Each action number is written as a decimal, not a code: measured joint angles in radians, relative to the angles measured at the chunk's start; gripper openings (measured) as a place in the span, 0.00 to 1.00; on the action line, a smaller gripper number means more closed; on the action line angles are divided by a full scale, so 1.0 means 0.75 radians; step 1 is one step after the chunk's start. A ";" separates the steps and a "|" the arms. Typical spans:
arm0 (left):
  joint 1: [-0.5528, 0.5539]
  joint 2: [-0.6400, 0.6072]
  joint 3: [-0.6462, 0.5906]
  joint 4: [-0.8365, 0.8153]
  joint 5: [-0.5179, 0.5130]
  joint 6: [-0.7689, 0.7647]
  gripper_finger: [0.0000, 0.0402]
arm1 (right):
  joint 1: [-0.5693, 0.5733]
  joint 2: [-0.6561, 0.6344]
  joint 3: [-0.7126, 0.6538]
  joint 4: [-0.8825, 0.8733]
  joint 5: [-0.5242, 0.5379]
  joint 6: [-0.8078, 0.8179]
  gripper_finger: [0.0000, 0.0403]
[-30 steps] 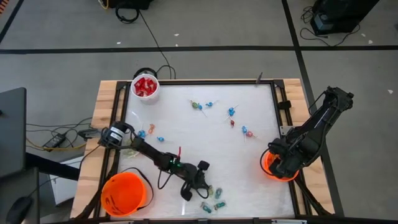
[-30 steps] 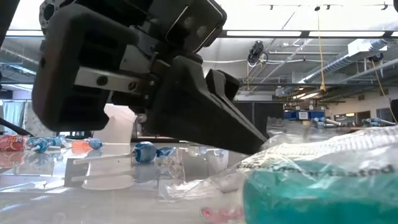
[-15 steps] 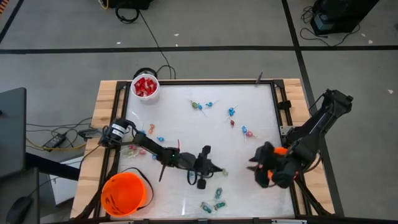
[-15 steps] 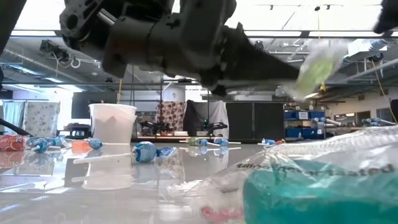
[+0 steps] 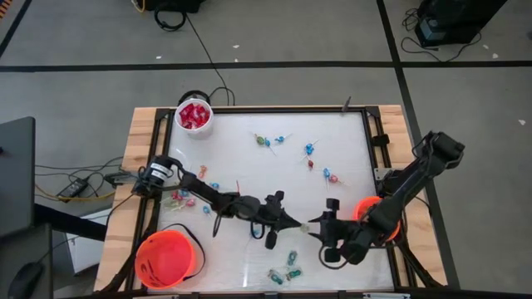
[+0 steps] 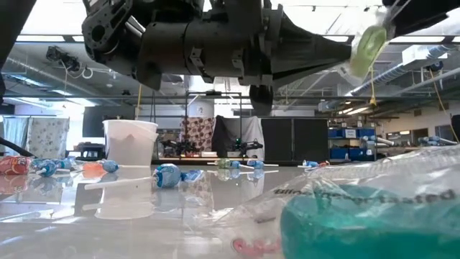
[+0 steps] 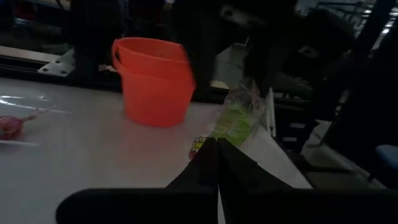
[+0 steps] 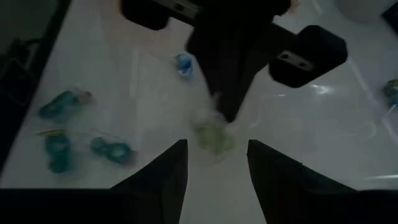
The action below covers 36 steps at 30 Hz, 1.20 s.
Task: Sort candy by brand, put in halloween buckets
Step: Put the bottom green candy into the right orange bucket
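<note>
Since the earlier frame the right gripper [image 5: 318, 238] has swung left off its orange bucket [image 5: 366, 213] to meet the left gripper [image 5: 296, 226] at lower centre. The left gripper is pinched on a green candy [image 7: 236, 118], held off the table [image 5: 249, 174]; the right gripper's fingers gape just beside it. Scattered lollipops lie above them.

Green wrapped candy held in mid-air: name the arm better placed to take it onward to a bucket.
Probably the right. The left gripper is shut on the green wrapped candy, holding it out to the open right gripper facing it, and the orange round plastic bucket sits beside the right arm.
</note>
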 joint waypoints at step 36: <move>-0.034 -0.002 0.001 -0.082 0.210 0.113 0.51 | -0.010 -0.624 0.032 -0.967 -1.178 0.990 0.03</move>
